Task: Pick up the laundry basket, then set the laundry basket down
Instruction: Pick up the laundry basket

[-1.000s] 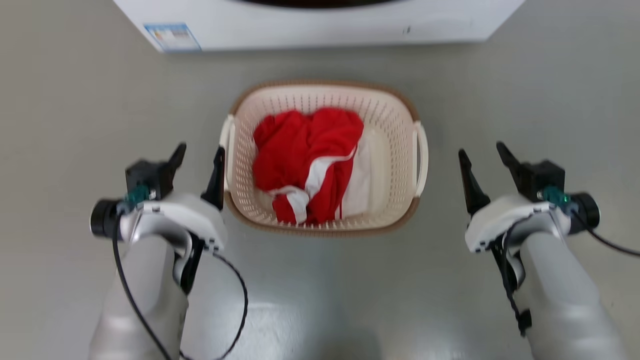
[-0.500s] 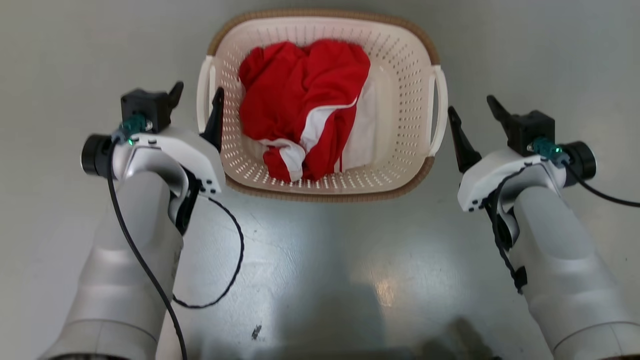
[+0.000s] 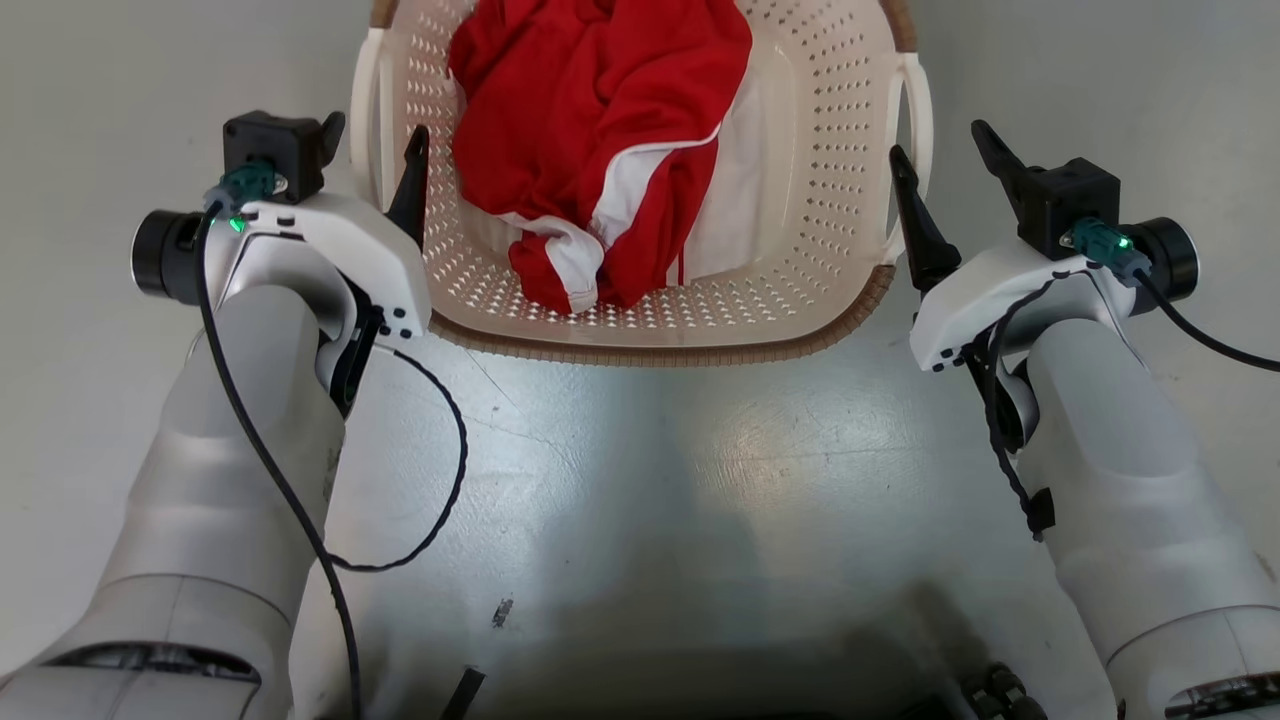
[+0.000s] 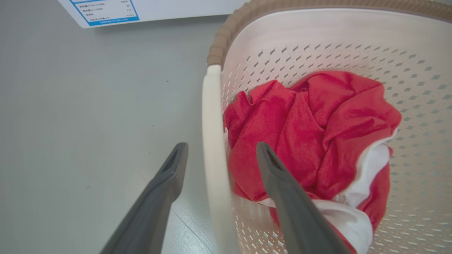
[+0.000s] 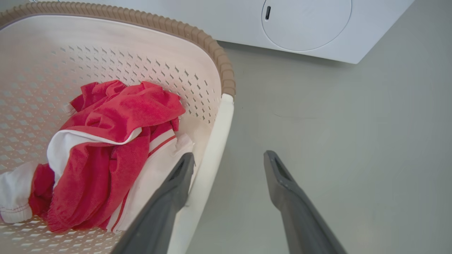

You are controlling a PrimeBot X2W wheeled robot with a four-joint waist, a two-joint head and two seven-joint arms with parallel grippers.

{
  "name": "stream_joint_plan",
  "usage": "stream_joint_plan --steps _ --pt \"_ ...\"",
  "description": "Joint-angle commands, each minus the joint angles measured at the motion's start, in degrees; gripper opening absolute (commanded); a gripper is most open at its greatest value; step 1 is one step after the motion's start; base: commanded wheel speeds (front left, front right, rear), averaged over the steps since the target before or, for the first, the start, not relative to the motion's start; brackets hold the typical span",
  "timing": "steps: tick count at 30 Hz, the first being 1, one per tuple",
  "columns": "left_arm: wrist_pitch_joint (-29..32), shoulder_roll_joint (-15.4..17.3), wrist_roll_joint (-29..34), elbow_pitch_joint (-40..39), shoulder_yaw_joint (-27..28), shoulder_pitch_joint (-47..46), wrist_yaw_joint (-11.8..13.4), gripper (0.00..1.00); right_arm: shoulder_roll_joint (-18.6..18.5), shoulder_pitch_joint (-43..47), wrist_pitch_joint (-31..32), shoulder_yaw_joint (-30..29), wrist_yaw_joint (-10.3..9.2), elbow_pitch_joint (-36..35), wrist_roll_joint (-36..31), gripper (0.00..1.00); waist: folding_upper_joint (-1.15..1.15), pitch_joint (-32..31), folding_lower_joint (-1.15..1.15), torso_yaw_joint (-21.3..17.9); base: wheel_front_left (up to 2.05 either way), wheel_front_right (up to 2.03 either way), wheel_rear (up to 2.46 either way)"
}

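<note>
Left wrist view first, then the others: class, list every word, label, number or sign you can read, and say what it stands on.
Blue-edged sticker on the white washing machine: rows of print and figures, too small and blurred to read.
Laundry basket and the red and white clothes in it: no writing to be seen.

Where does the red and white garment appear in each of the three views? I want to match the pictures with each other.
Head view: the red and white garment is at the top centre, inside the laundry basket.
Left wrist view: it is right of centre, lying in the basket.
Right wrist view: it is at the lower left, in the basket.
Shared landmark: the basket's brown rim.
</note>
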Motion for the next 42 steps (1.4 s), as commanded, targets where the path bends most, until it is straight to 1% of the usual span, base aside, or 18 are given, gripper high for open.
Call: stream_joint_plan --steps 1,8,13,17,27,42 --pt "-0.29 1.72 -0.61 -0.18 0.51 -0.02 -0.29 1.0 0.63 1.32 -0.78 1.11 0.32 -0.58 0.46 1.0 0.0 0.76 0.0 -0.07 0.0 0.0 0.0" --pt "-0.03 1.5 -0.93 3.21 -1.53 -3.6 -0.3 1.0 0.63 -0.46 -0.78 2.95 0.32 1.72 2.7 1.0 0.0 2.29 0.0 0.08 0.0 0.0 0.0" --pt "2.04 1.26 -0.46 5.91 -2.85 -5.81 -0.22 1.0 0.63 -2.57 -0.78 3.96 0.32 4.27 4.27 1.0 0.0 3.19 0.0 0.34 0.0 0.0 0.0" --pt "2.3 1.21 -0.23 6.95 -3.68 -7.05 -0.21 1.0 0.63 -4.19 -0.78 5.12 0.32 5.63 5.71 1.0 0.0 3.65 0.0 0.41 0.0 0.0 0.0" --pt "2.91 1.04 -0.77 8.65 -4.79 -8.47 -0.23 1.0 0.63 -5.02 -0.78 7.37 0.32 6.21 9.35 1.0 0.0 3.84 0.0 0.25 0.0 0.0 0.0" --pt "2.48 1.43 -1.7 9.72 -5.89 -8.75 0.14 1.0 0.63 -4.93 -0.78 7.94 0.32 6.99 10.31 1.0 0.0 2.91 0.0 0.37 0.0 0.0 0.0"
